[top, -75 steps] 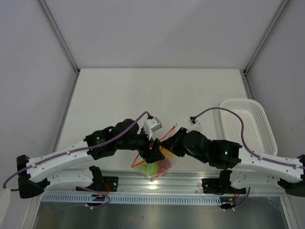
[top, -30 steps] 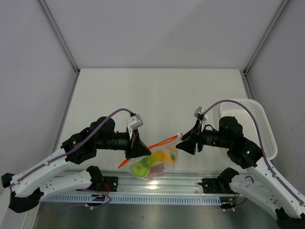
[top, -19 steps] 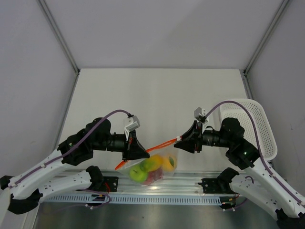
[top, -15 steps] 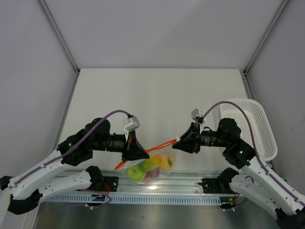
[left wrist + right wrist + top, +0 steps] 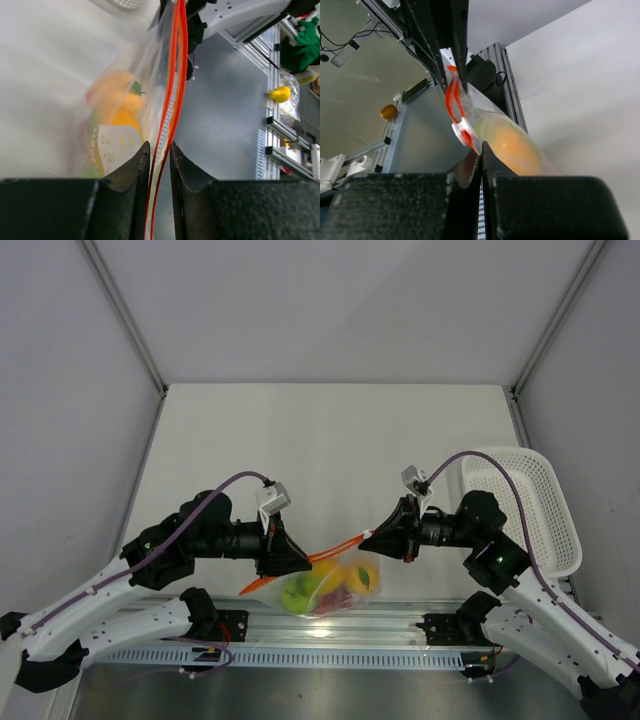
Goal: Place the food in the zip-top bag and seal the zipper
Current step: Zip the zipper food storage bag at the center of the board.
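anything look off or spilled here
Nothing spilled: the fruits all sit inside the bag. One oddity: in the left wrist view the zipper shows two orange lines with a gap between them near the left fingers, so that stretch looks unsealed.

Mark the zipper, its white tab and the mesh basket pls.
zipper [image 5: 180, 30]: left wrist view, upper stretch of the orange-red strip.
white tab [image 5: 462, 131]: right wrist view, middle of the tab.
mesh basket [image 5: 545, 510]: top external view, bare mesh inside the basket.
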Tool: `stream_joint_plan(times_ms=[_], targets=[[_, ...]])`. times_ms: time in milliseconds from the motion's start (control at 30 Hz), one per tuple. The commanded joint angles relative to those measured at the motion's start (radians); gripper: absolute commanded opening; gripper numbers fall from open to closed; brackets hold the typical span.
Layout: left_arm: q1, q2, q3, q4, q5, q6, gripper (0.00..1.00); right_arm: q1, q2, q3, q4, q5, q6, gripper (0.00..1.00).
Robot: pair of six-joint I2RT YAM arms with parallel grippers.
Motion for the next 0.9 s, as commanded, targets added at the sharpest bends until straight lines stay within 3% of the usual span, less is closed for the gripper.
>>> stream_joint_plan(times_ms=[0, 233, 400, 500, 867], targets=[[0.007, -0.016, -0.014, 0.043, -0.111, 0.000, 0.32, 0.038, 0.016, -0.018, 0.069, 0.048, 0.096, 0.00], [0.007, 0.020, -0.019, 0.221, -0.098, 0.028, 0.60, 0.225, 0.086, 0.014, -0.009, 0.241, 0.124, 0.00], [0.004, 0.083, 0.005, 0.295, -0.066, 0.025, 0.66, 0.320, 0.131, 0.057, -0.043, 0.376, 0.149, 0.00], [-0.010, 0.105, 0.007, 0.340, -0.060, 0.023, 0.66, 0.337, 0.134, 0.080, -0.066, 0.406, 0.178, 0.00], [-0.050, 0.125, 0.016, 0.355, -0.075, 0.026, 0.47, 0.345, 0.138, 0.163, -0.169, 0.490, 0.210, 0.00]])
